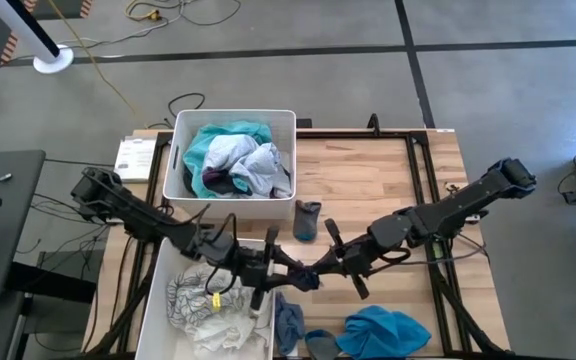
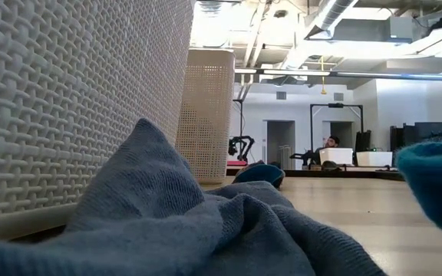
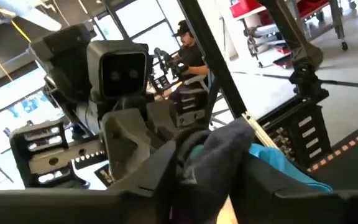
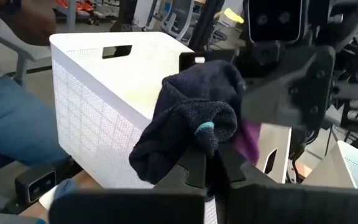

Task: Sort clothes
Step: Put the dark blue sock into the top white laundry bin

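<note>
- two white perforated plastic bins [image 1: 182, 150], each holding crumpled soft clothes [image 1: 238, 165].
- my left gripper [image 1: 286, 268] is closing on, and my right gripper [image 1: 320, 268] clamps, one dark knitted sock [image 4: 194, 121] above the wooden desk [image 1: 368, 180].
- loose blue garments [image 1: 383, 330]: three.

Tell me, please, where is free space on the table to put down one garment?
Bare wood lies right of the far bin, beyond the small dark sock, up to the right arm. Crowded: the near edge, with the blue cloth and teal garment, and the middle where both grippers meet.
</note>
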Motion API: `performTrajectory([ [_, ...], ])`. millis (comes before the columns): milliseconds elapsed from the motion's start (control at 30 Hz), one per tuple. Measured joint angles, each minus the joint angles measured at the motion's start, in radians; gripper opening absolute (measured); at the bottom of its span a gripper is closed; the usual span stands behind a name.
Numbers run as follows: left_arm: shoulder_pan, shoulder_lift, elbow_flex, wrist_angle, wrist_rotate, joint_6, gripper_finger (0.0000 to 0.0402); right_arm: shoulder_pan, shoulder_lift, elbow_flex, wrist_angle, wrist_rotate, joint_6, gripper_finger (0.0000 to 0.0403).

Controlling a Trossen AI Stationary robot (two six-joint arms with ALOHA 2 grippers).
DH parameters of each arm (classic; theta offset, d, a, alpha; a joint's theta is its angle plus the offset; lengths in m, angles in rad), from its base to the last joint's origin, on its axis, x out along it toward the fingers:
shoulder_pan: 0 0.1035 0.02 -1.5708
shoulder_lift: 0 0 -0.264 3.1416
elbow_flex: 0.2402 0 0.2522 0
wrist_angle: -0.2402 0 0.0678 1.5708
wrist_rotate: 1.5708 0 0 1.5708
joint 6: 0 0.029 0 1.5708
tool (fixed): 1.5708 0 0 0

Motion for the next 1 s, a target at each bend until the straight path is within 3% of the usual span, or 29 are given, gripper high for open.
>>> performTrajectory([
  [267, -0.034, -0.004, 0.000, -0.031, -0.025, 0.070, 0.0014, 0.000, -0.002, 0.000, -0.034, 0.012, 0.010, 0.0027],
  [500, -0.058, -0.036, 0.000, -0.096, -0.174, 0.127, 0.0005, -0.002, -0.002, 0.000, -0.045, 0.016, 0.029, 0.0058],
  [800, -0.078, -0.178, 0.001, -0.297, -0.383, 0.133, 0.0002, 0.000, -0.002, 0.000, -0.069, 0.068, 0.037, 0.0121],
  [1000, -0.082, -0.282, 0.001, -0.489, -0.620, 0.120, 0.0001, -0.001, -0.002, 0.000, -0.084, 0.069, 0.066, 0.0187],
])
